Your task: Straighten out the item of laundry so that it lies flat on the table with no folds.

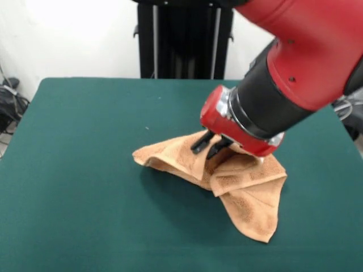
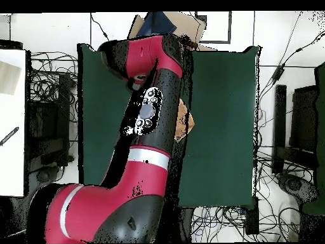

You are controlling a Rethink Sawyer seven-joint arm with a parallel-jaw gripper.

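One tan towel (image 1: 227, 178) lies crumpled, several folds overlapping, on green table (image 1: 85, 170) right of centre. Gripper (image 1: 209, 145) is angled down onto raised fold – jaws appear closed on cloth, probably for pulling fold outward – flattening judged unfinished.

Red arm reaches down, gripper (image 1: 211, 146) fingers angled low, close together

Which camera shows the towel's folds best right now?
The front view: the towel lies crumpled on the table, layers folded over, with the gripper at its top. Overhead, the arm hides all but a tan sliver.
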